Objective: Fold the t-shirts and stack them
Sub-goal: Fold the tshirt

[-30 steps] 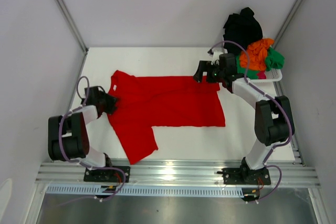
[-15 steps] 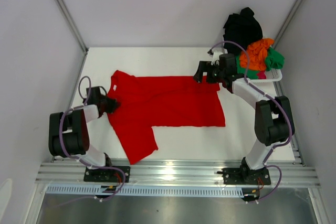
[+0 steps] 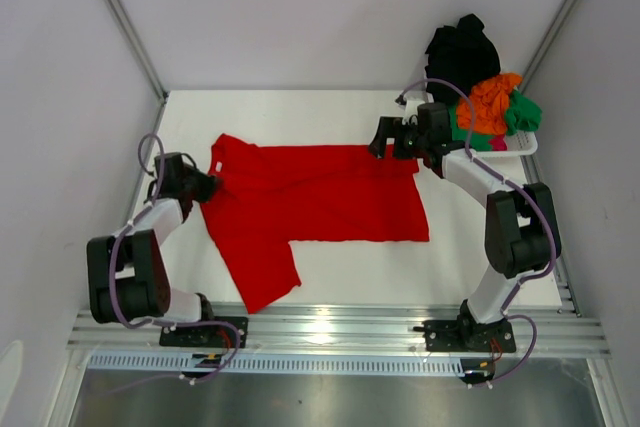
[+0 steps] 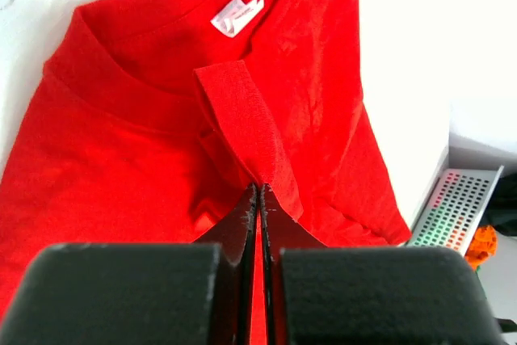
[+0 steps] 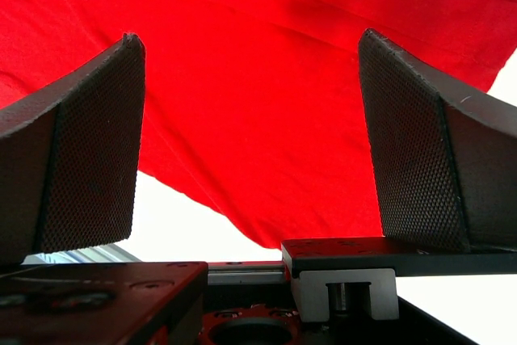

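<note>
L fingers (image 4: 238, 224) on tee (image 4: 121, 143) (wrist cam)

Left hand (image 4: 258, 191) is pinched shut, arm low; right hand (image 5: 250, 46), apparently hovering, gapes wide.

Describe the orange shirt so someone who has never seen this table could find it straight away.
Start at the white table and look to its far right corner, where a white basket holds a heap of crumpled clothes. The orange t-shirt sits on top of that heap. It is the only orange piece, with a green t-shirt on its right and a black t-shirt behind it.
</note>
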Robot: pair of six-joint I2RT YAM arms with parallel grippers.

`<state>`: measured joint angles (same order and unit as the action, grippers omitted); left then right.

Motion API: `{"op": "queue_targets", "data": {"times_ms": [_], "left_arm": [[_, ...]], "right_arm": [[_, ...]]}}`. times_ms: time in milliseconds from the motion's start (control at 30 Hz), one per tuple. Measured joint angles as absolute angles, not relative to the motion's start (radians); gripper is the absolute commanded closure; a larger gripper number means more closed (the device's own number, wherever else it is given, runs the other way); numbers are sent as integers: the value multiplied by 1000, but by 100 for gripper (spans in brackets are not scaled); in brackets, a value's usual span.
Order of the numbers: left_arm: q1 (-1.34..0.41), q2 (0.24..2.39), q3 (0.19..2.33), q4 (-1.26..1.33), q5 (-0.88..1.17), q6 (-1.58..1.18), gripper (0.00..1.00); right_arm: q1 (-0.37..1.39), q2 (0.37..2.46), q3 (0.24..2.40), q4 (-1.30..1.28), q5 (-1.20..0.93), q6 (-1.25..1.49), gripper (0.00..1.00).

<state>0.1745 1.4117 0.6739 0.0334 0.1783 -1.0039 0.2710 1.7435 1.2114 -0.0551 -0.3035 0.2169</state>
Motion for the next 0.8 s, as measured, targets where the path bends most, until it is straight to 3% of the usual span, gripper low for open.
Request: {"op": "queue_targets", "data": {"times_ms": [433,800], "left_arm": [[171,1267,667,-122,178,-1104,99],[121,1169,539,-208,124,-1222,99]], "right_arm": [[271,1744,1198,-55,-303,217,2],[271,1744,1192,-56,-303,217,2]]}}
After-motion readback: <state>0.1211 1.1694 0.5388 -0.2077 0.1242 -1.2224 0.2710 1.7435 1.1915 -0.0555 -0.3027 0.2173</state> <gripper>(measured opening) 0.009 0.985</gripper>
